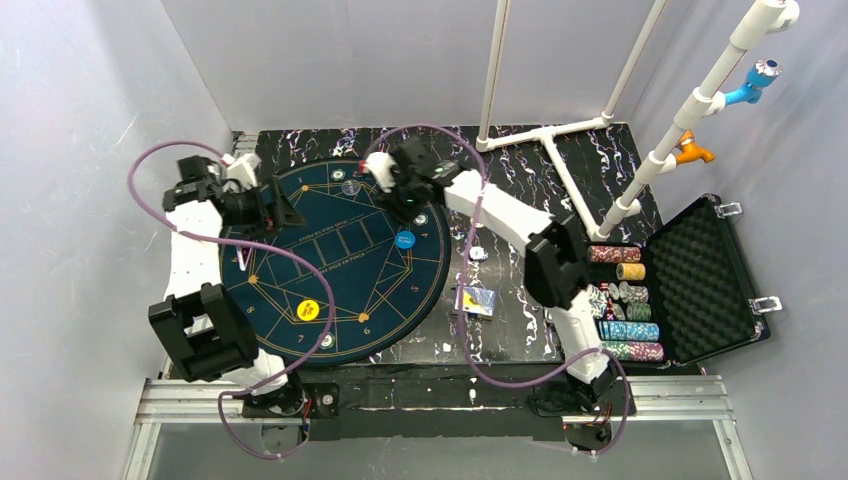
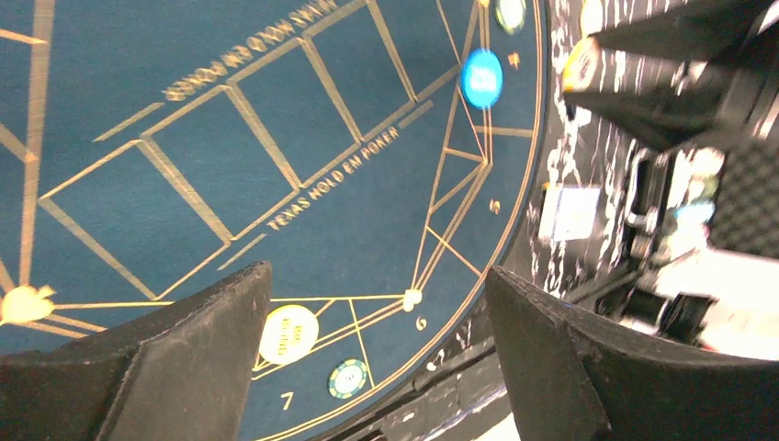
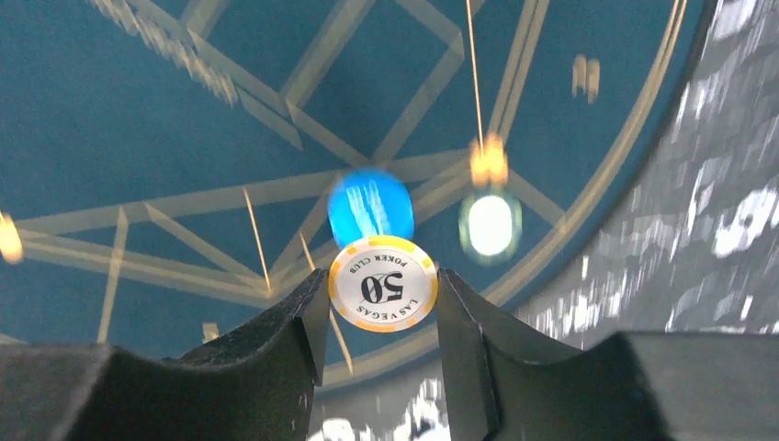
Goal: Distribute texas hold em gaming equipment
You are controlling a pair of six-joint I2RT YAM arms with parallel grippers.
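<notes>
My right gripper (image 3: 381,276) is shut on a white poker chip with a yellow striped edge marked 50 (image 3: 383,287). It holds the chip above the far side of the mat, where the gripper (image 1: 392,185) shows in the top view. Below it lie the blue button disc (image 3: 370,207) (image 1: 405,240) and a green-edged chip (image 3: 490,224) (image 1: 421,217). My left gripper (image 2: 377,271) (image 1: 285,212) hangs open and empty over the mat's left part. The yellow button disc (image 2: 287,333) (image 1: 308,310) and another green-edged chip (image 2: 348,378) (image 1: 327,341) lie near the mat's front edge. A deck of cards (image 1: 478,301) rests on the table right of the mat.
The round dark-blue mat (image 1: 370,270) with gold lines covers the left half of the black marbled table. An open black foam-lined case (image 1: 700,280) at the right holds rows of chips (image 1: 628,330). A white pipe frame (image 1: 560,130) stands at the back right.
</notes>
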